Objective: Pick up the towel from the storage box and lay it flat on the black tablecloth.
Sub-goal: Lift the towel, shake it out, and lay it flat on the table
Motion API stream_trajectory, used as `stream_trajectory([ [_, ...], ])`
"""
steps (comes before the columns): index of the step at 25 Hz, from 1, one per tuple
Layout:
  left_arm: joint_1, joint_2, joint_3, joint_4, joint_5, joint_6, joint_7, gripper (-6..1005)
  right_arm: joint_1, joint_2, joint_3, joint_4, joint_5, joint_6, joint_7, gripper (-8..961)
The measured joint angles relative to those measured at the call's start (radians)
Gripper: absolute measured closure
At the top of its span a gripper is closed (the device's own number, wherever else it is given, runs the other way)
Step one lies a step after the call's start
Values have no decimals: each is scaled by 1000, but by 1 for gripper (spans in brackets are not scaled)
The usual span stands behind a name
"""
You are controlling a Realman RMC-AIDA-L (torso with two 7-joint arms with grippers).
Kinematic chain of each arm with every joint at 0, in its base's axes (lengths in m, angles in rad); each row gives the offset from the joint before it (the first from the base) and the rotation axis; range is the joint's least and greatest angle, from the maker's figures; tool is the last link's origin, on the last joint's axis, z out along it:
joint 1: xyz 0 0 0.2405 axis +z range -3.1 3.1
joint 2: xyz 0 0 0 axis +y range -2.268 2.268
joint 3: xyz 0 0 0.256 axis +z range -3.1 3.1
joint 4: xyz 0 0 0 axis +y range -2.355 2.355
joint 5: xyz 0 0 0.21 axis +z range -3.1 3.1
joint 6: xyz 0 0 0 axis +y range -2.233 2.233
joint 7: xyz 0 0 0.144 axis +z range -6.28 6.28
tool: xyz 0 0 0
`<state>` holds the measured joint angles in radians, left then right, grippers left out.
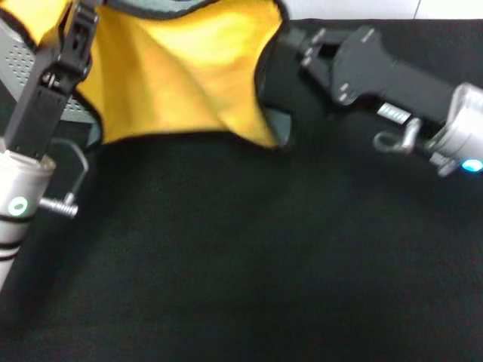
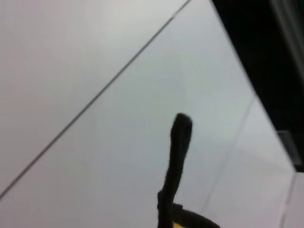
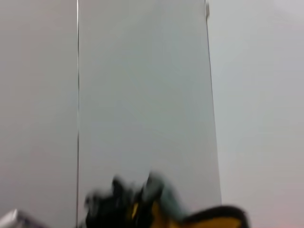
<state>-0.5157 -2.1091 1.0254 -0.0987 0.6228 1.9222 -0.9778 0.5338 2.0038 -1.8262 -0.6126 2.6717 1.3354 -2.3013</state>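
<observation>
Head view: towel [image 1: 181, 75] spread in air between both arms, above far part of black tablecloth [image 1: 241, 264]. Left gripper [image 1: 75, 34] pinches one upper corner; right gripper [image 1: 290, 41] clamped on opposite edge. Storage box [image 1: 23, 56] partly visible behind left arm. Step in hand, by judgement: carry-over done, laying pending. Next move calls for opening left gripper, cloth still hanging.

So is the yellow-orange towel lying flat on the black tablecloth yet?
No. The yellow-orange towel hangs stretched between the left hand and right hand, lower edge draped, above the black tablecloth.
</observation>
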Motion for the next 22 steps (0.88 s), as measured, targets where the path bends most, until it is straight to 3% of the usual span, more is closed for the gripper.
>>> stream_trajectory([
  [8, 32, 0, 5, -8, 71, -22, -4, 977, 30, -7, 374, -86, -336, 103, 252, 950],
  [16, 26, 0, 5, -5, 215, -56, -4, 976, 36, -11, 558, -303, -573, 102, 460, 950],
  [22, 26, 0, 5, 0, 305, -18, -5, 928, 49, -7, 651, -377, -640, 98, 535, 952],
])
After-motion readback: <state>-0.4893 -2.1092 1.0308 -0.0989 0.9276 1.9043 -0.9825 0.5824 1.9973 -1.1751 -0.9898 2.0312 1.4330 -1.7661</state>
